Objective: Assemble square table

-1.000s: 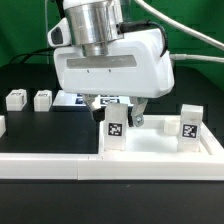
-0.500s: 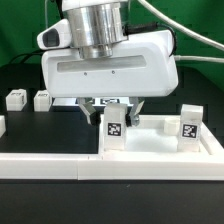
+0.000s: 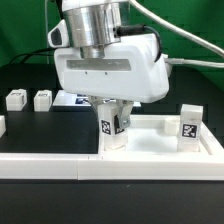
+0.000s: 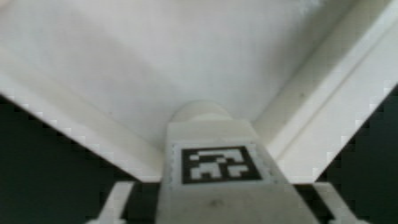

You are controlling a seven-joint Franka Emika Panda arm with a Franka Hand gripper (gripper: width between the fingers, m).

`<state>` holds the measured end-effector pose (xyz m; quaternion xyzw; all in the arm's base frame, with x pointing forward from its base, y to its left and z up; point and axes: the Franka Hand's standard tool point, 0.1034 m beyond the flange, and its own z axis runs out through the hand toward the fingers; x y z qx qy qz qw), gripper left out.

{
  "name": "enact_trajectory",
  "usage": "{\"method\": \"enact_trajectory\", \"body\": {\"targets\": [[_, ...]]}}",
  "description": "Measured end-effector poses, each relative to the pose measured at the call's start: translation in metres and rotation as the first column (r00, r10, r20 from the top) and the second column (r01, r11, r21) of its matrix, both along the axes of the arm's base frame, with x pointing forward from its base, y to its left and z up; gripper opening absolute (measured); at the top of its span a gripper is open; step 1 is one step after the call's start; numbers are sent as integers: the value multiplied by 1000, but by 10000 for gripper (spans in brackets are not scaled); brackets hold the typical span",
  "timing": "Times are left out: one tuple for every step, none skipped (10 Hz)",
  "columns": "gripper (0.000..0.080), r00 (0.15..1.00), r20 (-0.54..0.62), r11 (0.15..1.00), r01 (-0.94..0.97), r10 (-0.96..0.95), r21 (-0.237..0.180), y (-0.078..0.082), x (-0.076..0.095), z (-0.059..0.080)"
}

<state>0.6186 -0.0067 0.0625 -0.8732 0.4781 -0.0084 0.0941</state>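
Observation:
The square table top point(image 3: 160, 148) is a white tray with a raised rim, lying at the exterior view's right. One white tagged leg point(image 3: 114, 130) stands upright in its near left corner, another leg point(image 3: 188, 123) at its right side. My gripper point(image 3: 113, 120) is down over the left leg, with one finger on each side. In the wrist view the leg point(image 4: 222, 160) shows its tag between the fingers point(image 4: 119, 200), and the jaws are closed on the leg. The tray's inside point(image 4: 160, 70) lies beyond it.
Two loose legs point(image 3: 16, 99) point(image 3: 41, 99) stand on the black table at the exterior view's left, and part of another point(image 3: 2, 125) shows at the edge. The long white border rail point(image 3: 60, 169) runs along the front. The marker board point(image 3: 72, 99) lies behind my gripper.
My gripper has stayed down over the left leg. Its fingers, which stood open around the leg before, have now closed on it.

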Motion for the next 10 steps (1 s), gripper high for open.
{"method": "enact_trajectory", "body": {"targets": [[287, 981, -51, 982, 187, -186, 22, 2, 4, -1], [287, 917, -114, 921, 388, -382, 34, 4, 4, -1], [287, 807, -173, 815, 578, -565, 36, 8, 3, -1], [287, 679, -216, 688, 724, -702, 41, 11, 4, -1], [287, 566, -245, 572, 819, -787, 56, 12, 7, 0], [287, 499, -258, 504, 862, -827, 51, 12, 8, -1], [287, 488, -259, 494, 868, -834, 48, 13, 8, -1], [287, 485, -259, 491, 870, -835, 47, 13, 8, -1], [374, 510, -254, 515, 856, -822, 52, 13, 8, -1], [510, 512, -254, 517, 855, -821, 52, 13, 8, -1]]}}
